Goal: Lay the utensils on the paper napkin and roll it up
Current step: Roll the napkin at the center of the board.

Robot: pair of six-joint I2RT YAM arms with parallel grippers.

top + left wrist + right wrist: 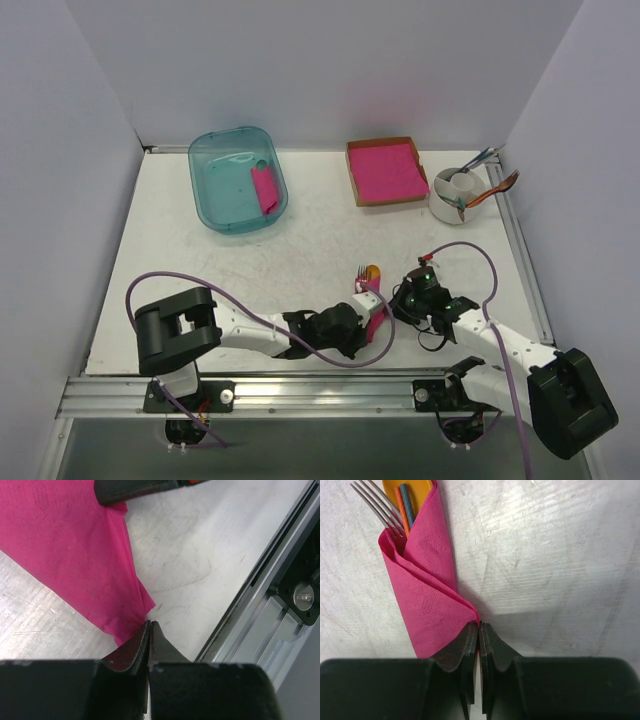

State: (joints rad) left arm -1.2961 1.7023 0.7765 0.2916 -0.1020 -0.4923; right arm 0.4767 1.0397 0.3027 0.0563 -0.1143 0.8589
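A thin magenta-pink paper napkin is seen folded into a narrow, cone-like wrap on the white table, near-centre, between the two wrists. A small silver-grey metal fork and a small orange spoon with a round bowl are tucked inside, heads poking out of the far end. The left gripper is closed, jaws together on a pinched edge of the napkin at its near end. The right gripper is likewise closed, tips clamped on the lower corner of the outer flap. Utensils on napkin: done. The step in hand is judged as rolling, late stage; the flap is wrapped over, but the roll looks loose and is wider toward the grippers. The next move is judged to need the held flap carried across and tucked tight, with the other side pinned so the utensils are not dragged out. The paper is thin, so tearing under opposed pulls is a risk. On the far side a teal plastic bin with a pink roll inside is noted at left, and a brown cardboard tray of pink sheets and a white cup of cutlery at right, none touched.
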